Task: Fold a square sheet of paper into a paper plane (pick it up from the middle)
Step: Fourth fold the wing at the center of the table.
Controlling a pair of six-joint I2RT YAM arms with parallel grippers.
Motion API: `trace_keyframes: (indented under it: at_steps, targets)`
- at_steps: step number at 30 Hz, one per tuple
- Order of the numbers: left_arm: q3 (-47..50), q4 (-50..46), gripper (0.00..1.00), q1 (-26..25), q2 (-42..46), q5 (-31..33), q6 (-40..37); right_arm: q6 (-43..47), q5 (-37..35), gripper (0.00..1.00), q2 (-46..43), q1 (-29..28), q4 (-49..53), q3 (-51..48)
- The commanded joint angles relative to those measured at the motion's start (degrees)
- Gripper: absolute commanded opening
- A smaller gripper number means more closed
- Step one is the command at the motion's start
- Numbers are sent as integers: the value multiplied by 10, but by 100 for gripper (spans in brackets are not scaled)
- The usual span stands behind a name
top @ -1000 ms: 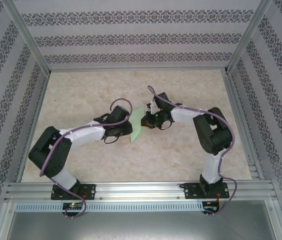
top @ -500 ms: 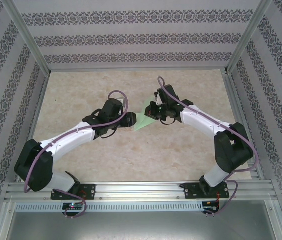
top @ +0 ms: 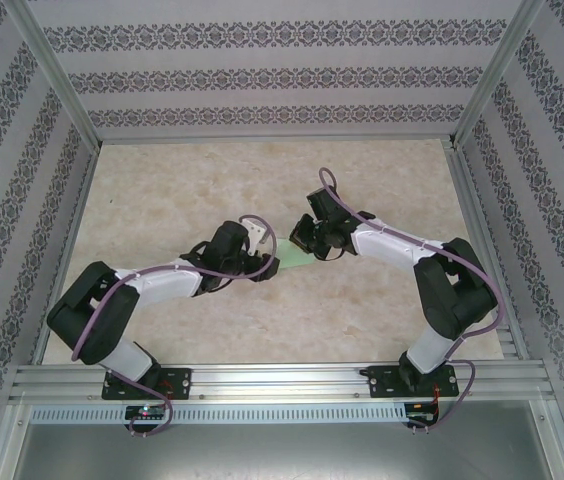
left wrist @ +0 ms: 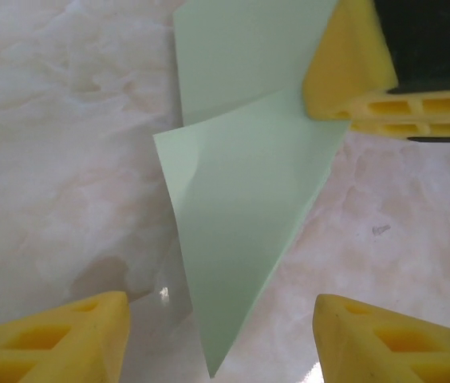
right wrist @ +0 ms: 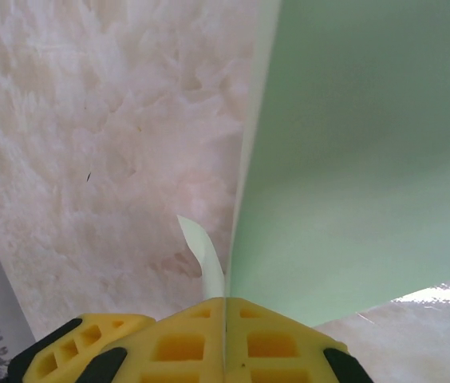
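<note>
Overhead view - both arms reach in toward the middle of the table (top: 382, 170), and the folded paper (top: 297, 263) sits between their wrists as a small pale-green sliver; I can't read the jaws from up there.

Left wrist camera - left gripper (left wrist: 221, 302) stands wide, its yellow fingers (left wrist: 57, 335) apart on either side of the paper's pointed tip, touching neither edge as far as I can tell. Two layers show here, one flap overlapping the other. The other arm's yellow pad sits on the paper's far corner.

Right wrist camera - right gripper (right wrist: 225, 311) is pressed closed with the paper's edge caught in the seam; the sheet rises tilted off the surface, and a thin curl of paper pokes out beside it.

Surface: pale marbled beige, glossy in spots. Room: walls (top: 262, 75) in grey floral stripes, aluminium frame (top: 282, 380) along the near edge.
</note>
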State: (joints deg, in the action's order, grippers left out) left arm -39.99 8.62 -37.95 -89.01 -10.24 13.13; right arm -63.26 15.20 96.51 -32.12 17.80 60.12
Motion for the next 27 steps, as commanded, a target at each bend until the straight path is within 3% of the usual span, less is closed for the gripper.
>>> trace_keyframes:
  at_steps: [1, 11, 19, 27]
  targets:
    - [13, 115, 63, -15, -11, -15, -93, -50, -6, 1, 3, 1, -23, -10]
    - [13, 176, 58, -33, -79, 3, -201, -97, 43, 2, 7, 7, -43, -26]
    - [30, 207, 36, -33, -89, -3, -236, -96, 87, 3, 9, 26, -49, -41]
    - [34, 218, 29, -33, -100, -5, -244, -91, 105, 6, 10, 31, -51, -42]
